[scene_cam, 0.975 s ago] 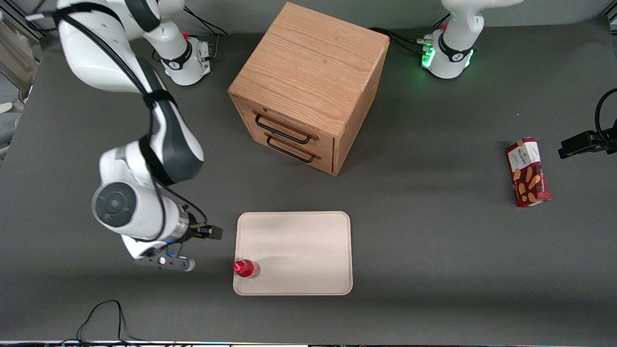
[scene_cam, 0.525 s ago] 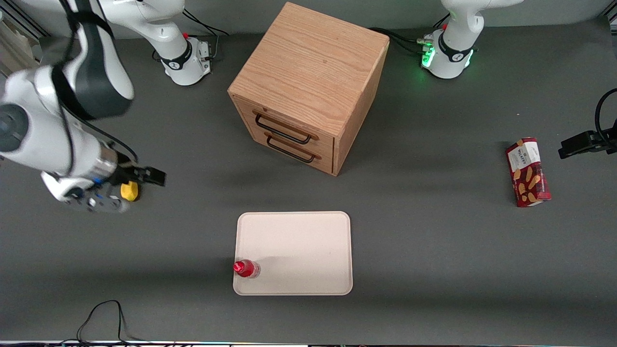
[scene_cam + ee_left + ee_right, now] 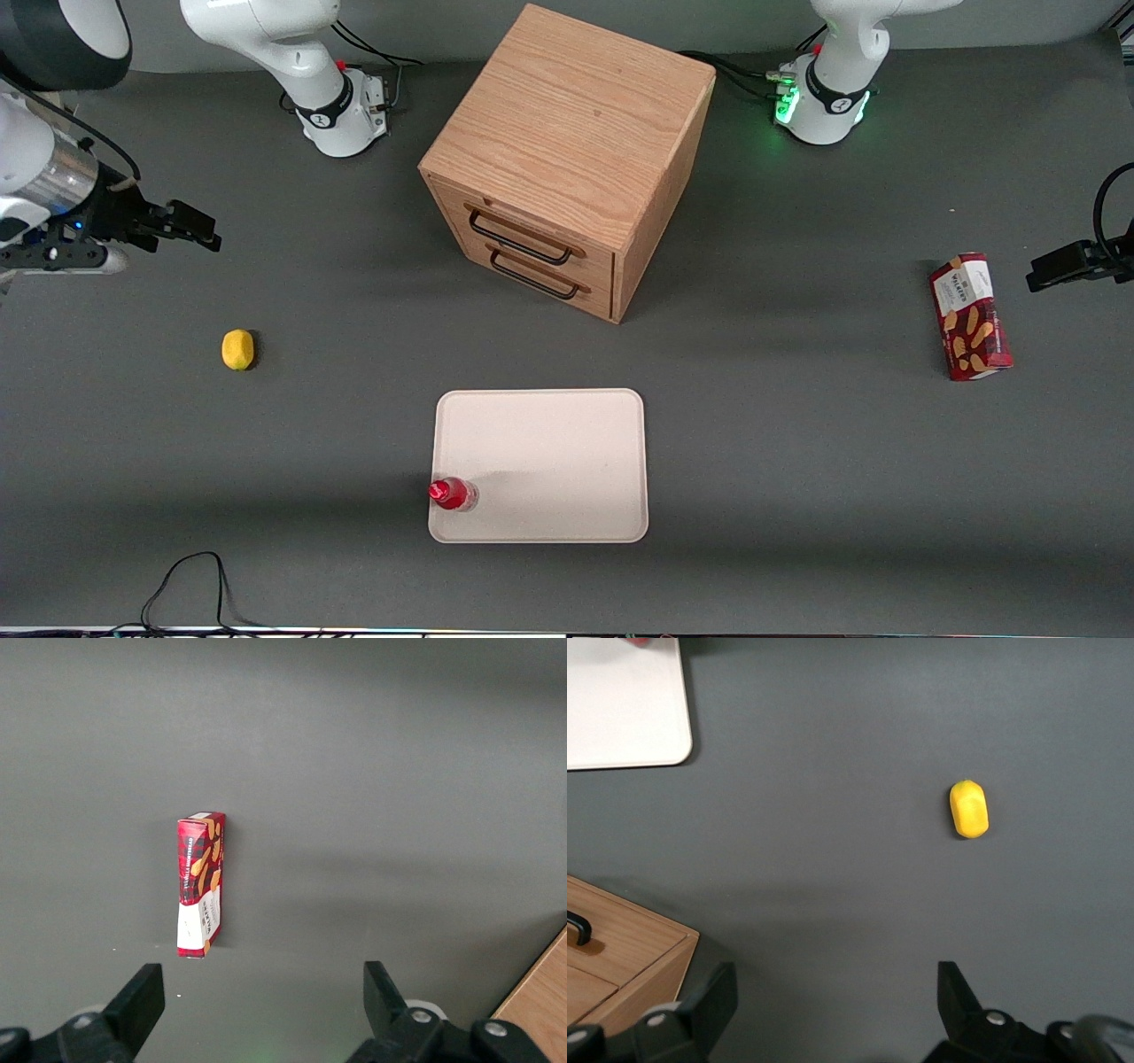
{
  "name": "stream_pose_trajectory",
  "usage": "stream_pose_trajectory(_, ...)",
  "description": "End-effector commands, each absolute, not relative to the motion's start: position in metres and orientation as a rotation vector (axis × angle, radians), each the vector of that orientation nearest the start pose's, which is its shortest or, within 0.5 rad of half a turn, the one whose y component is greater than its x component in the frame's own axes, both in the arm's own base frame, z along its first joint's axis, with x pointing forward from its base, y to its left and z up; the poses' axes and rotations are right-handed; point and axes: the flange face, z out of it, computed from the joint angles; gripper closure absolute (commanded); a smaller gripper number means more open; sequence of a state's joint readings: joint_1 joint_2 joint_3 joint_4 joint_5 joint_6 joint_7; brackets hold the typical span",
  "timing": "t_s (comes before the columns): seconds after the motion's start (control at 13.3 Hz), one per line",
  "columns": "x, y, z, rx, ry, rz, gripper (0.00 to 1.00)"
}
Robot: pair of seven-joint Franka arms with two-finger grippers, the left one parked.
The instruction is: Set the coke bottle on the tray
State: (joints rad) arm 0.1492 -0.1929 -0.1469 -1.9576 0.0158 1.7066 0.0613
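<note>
Hand (image 3: 833, 1010) gapes wide, holding nothing, high above lemon (image 3: 237, 349), well apart from tray (image 3: 567, 425).

The red biscuit box (image 3: 970, 316) toward the parked arm's end of the table has a white label reading roughly "Walkers"; no other writing is legible.

Even, soft overhead light; the oak-wood drawer cabinet (image 3: 567, 159) throws a diffuse shadow toward four o'clock; frames sharp throughout.

Glossy white arm shells, dark grey joints, black cables, black end effector (image 3: 190, 226) fingers.
</note>
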Motion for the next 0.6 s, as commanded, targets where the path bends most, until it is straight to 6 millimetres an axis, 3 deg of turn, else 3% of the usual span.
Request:
stream_pose_trajectory(0.0, 0.500, -0.003, 0.572, -3.087, 0.107, 0.094, 0.00)
stream_pose_trajectory(0.22, 0.502, 0.008, 0.584, -3.103, 0.086, 0.069, 0.00)
stream_pose_trajectory(0.53, 0.504, 0.010, 0.581, -3.104, 0.079, 0.083, 0.00)
